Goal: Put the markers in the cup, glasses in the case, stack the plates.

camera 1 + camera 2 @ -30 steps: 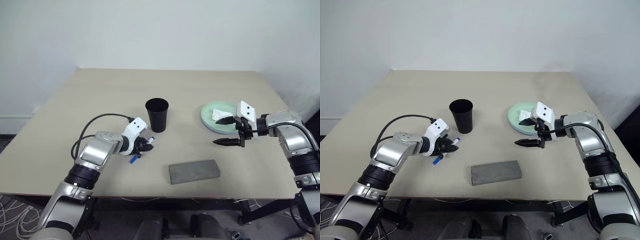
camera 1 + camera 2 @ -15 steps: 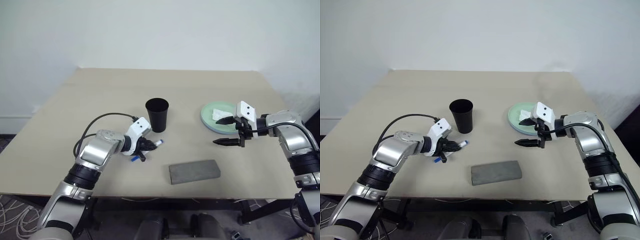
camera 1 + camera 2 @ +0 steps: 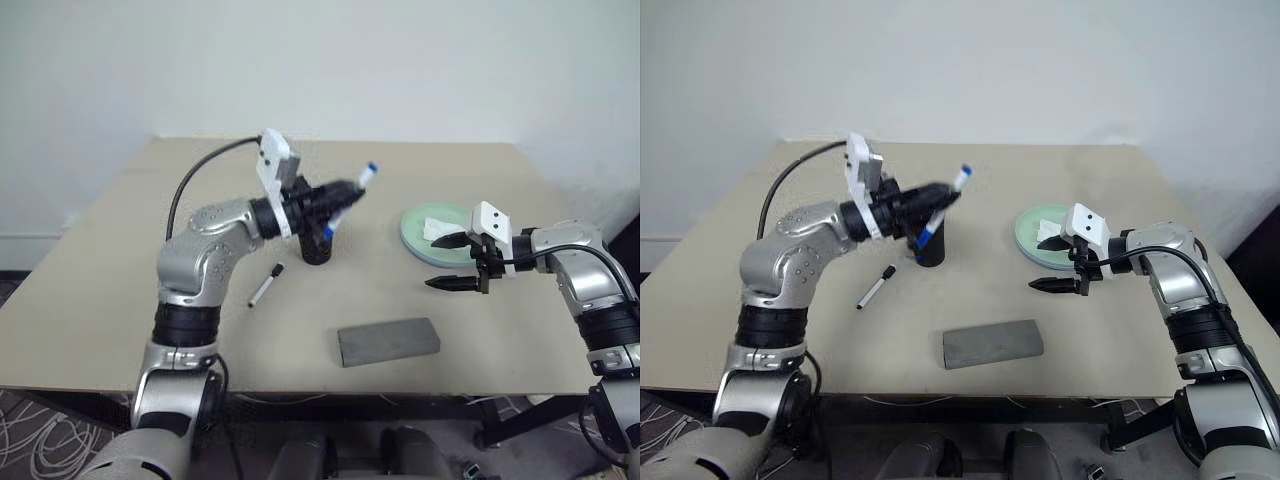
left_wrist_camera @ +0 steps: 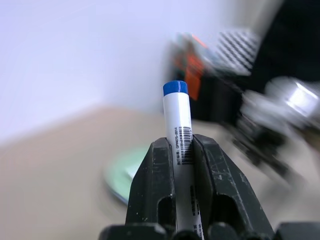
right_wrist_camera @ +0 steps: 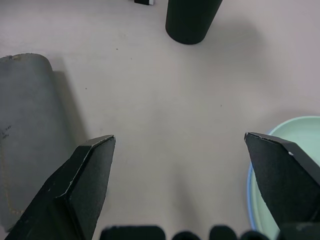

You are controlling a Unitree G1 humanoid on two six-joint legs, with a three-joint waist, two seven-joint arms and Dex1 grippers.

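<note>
The table (image 3: 200,330) is bare along its front edge, left of the case (image 3: 389,342). My left gripper (image 4: 184,165) is clamped on the blue-capped marker (image 4: 178,120), raised above the cup (image 3: 931,250); a second ago it was down at the tabletop. The black-capped marker (image 3: 265,285) lies beside the cup. My right gripper (image 5: 200,165) hangs wide apart beside the plates (image 3: 415,235), holding nothing.

A light wooden desk (image 3: 200,330) stands against a plain white wall (image 3: 330,60). A crumpled white tissue (image 3: 437,229) lies toward its right side. Under the near edge, grey floor (image 3: 30,420) carries loose white cables (image 3: 22,440).
</note>
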